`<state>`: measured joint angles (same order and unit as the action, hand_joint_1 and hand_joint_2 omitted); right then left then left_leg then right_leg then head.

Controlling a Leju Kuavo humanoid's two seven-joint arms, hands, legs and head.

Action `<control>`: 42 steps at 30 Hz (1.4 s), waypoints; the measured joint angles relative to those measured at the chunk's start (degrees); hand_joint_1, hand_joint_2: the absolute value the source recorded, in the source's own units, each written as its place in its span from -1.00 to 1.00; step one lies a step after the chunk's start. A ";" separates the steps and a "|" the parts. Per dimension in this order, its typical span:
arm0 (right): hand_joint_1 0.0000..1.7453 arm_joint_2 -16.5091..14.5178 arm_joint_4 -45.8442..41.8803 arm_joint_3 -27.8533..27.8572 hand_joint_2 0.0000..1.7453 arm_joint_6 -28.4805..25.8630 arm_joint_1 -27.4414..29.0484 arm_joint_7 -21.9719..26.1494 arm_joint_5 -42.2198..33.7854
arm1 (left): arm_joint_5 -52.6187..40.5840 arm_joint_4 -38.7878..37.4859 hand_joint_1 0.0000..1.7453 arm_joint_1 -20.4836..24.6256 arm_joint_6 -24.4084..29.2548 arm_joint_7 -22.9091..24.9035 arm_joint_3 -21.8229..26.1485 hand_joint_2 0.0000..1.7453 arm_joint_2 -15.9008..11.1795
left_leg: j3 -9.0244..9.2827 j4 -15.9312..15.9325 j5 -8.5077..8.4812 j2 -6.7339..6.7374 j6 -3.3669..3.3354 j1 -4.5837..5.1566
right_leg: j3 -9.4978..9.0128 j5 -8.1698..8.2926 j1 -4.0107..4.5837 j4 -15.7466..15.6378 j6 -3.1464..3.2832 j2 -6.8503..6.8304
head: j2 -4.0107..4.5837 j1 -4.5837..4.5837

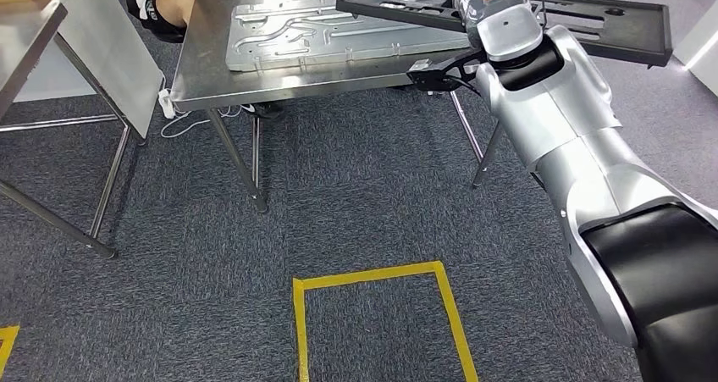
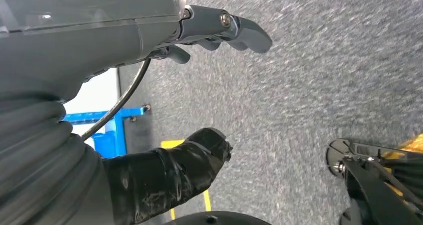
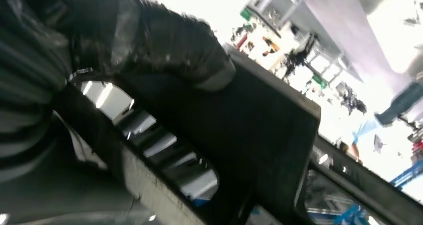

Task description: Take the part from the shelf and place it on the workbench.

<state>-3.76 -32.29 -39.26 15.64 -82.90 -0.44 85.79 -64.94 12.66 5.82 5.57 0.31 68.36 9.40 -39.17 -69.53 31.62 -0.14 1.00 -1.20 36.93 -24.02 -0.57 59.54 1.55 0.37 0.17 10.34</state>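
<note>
The part is a long black moulded tray (image 1: 593, 22) with cut-out slots, held slightly tilted over the right end of the steel workbench (image 1: 220, 77). My right hand (image 1: 495, 5), under a clear plastic cover, grips its near edge. In the right wrist view the dark thumb of my right hand (image 3: 164, 50) presses on the black tray (image 3: 259, 135). My left hand (image 2: 149, 35) hangs over grey carpet, fingers and thumb apart, holding nothing.
A silver stamped metal plate (image 1: 339, 35) lies flat on the workbench under the tray's left end. A person (image 1: 161, 1) sits behind the bench. A steel frame with a slanted panel (image 1: 102, 52) stands at the left. Yellow tape (image 1: 372, 276) marks the carpet.
</note>
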 joint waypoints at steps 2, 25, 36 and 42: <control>1.00 0.00 0.13 0.00 1.00 0.00 0.21 0.18 0.00 | 0.01 0.00 -1.00 -0.02 0.00 0.04 0.16 1.00 0.00 | -3.28 -5.69 1.23 0.00 -0.05 0.02 | -0.25 -0.21 0.32 0.04 0.26 0.13 | 0.00 0.01; 1.00 -2.34 0.82 0.08 1.00 0.20 1.39 0.67 -0.63 | 0.15 0.00 -1.00 0.17 -0.62 -0.07 0.44 1.00 0.01 | 4.59 10.58 -6.02 0.16 -1.14 0.35 | 0.00 -0.78 -0.10 0.83 -2.10 -0.19 | 0.00 0.05; 1.00 -3.78 1.38 0.07 1.00 0.22 1.88 0.85 -0.74 | 0.51 0.00 -1.00 -0.05 -1.43 -0.03 0.56 1.00 0.03 | -0.75 2.84 -5.87 0.12 -0.45 0.09 | -2.59 -2.21 0.03 0.07 -0.22 -0.01 | 0.00 0.05; 1.00 -4.26 1.59 0.07 1.00 -0.08 2.26 0.75 -0.77 | 0.15 0.00 -1.00 -0.02 -1.51 -0.28 0.64 1.00 0.01 | 2.96 10.76 -7.69 0.13 -1.61 0.39 | -2.65 -3.17 0.25 0.37 -1.60 0.05 | 0.00 0.06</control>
<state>-8.02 -30.70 -39.19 15.56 -80.64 0.32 85.02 -64.79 12.66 5.80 4.07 0.03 69.00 9.40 -36.21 -58.76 23.94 -0.01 -0.61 -0.81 34.28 -27.19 -0.32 59.91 -0.05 0.41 0.17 10.40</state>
